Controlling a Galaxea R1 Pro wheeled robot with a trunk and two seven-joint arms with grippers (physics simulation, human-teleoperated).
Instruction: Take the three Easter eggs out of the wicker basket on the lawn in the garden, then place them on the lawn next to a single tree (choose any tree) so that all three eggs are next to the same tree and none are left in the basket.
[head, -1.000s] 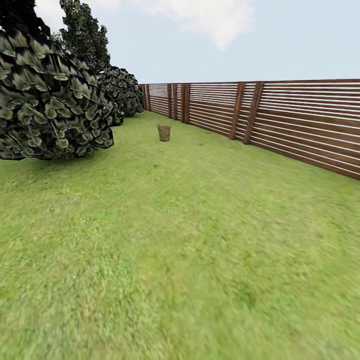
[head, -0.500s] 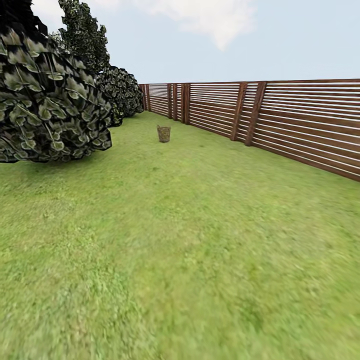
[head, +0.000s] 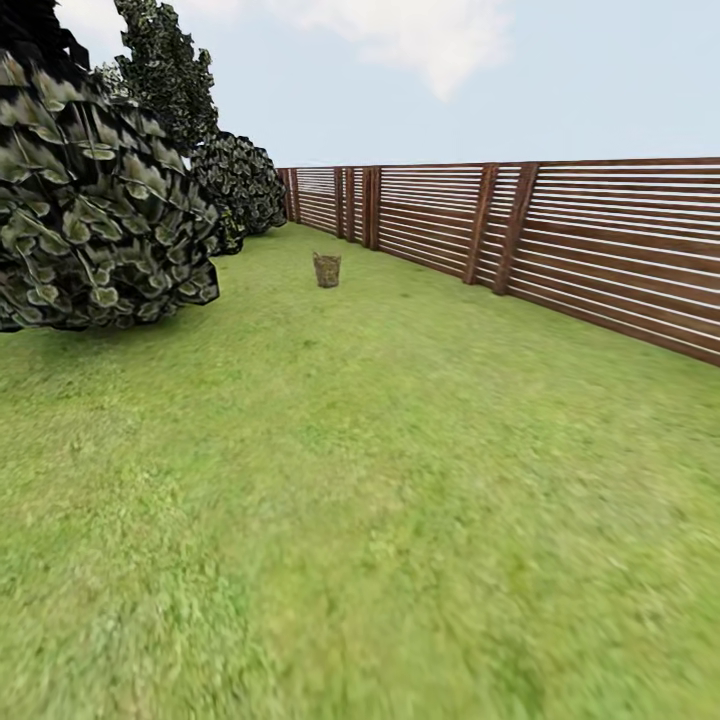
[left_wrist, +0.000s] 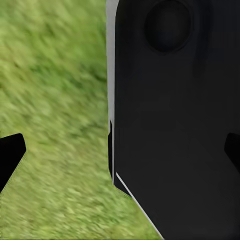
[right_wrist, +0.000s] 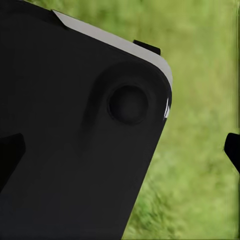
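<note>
Lawn (head: 360, 560): found as blurred green grass right at the robot's feet, running forward to the boundary.

Found the left end effector (left_wrist: 120, 155) spread wide, its dark fingertips (left_wrist: 10, 157) at opposite edges of the left wrist view, with nothing gripped. Saw only grass and a black panel of the robot's own body (left_wrist: 175, 125) beyond it. Found the right end effector (right_wrist: 121, 150) likewise spread wide and holding nothing, over grass and beside the same sort of black housing (right_wrist: 75, 150).

Noted a large round leafy bush (head: 95, 220) on the left at middle range, with a second bush (head: 240, 185) and tall dark foliage (head: 165, 70) behind it.

Located the wicker basket (head: 327, 270) upright on the grass, well ahead and well apart from the robot, between the bushes and the brown slatted fence (head: 600, 250), somewhat nearer the bushes. Could not tell its contents at that range, nor pick out any Easter eggs on the grass.

Judged the task at its approach stage, with nothing handled. Left to do:
- close on the basket
- lift out all three eggs
- choose one tree
- set all three eggs beside that tree
</note>
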